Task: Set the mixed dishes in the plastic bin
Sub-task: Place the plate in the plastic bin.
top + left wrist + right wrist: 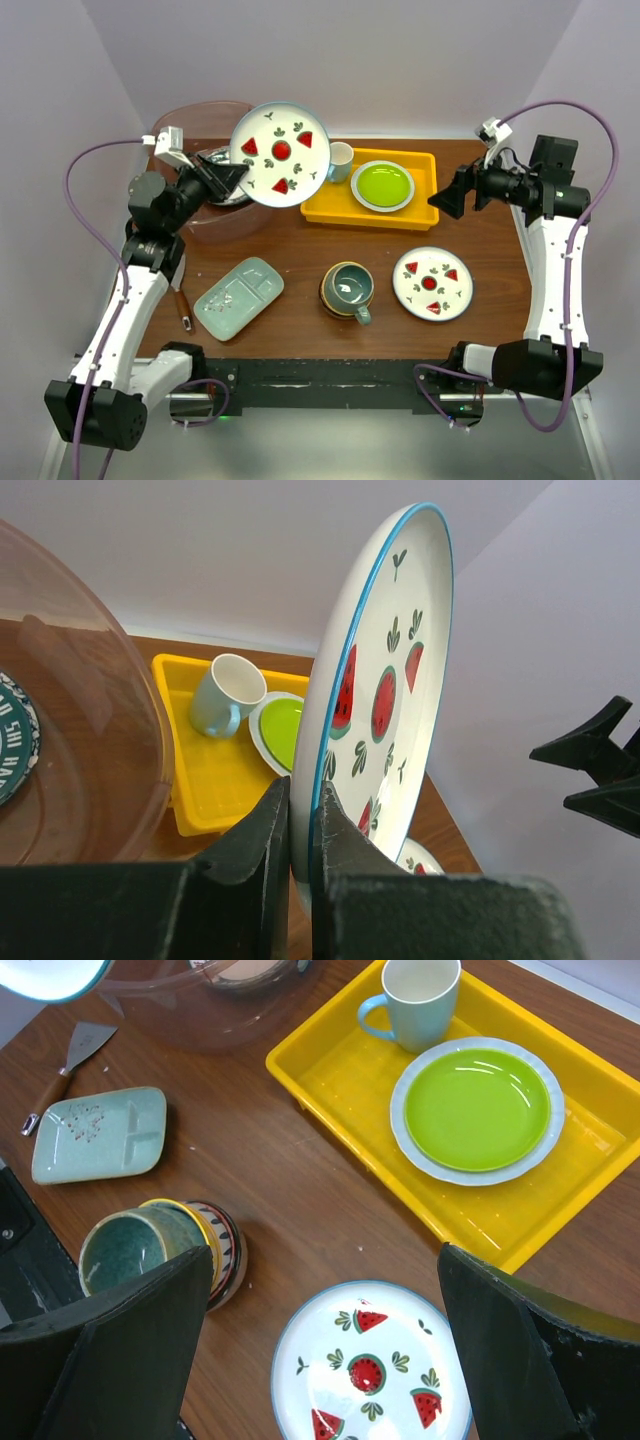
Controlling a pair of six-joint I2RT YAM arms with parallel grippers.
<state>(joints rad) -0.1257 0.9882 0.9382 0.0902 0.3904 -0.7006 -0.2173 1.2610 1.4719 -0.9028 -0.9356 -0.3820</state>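
My left gripper point(232, 176) is shut on the rim of a white watermelon plate point(281, 153), held raised and tilted beside the translucent plastic bin point(190, 118); in the left wrist view the jaws point(300, 810) pinch the plate point(385, 680) edge. The bin point(80, 730) holds a dark patterned dish point(12, 735). A second watermelon plate point(432, 282) lies at front right, below my open, empty right gripper point(452, 193); it also shows in the right wrist view point(372, 1365). A teal mug in striped bowls point(348, 289) and a pale green divided tray point(239, 297) lie on the table.
A yellow tray point(330, 206) at the back holds a lime-green plate point(383, 185) and a small light blue cup point(340, 160). A spatula with a wooden handle point(182, 305) lies at the table's left edge. The walls stand close on both sides.
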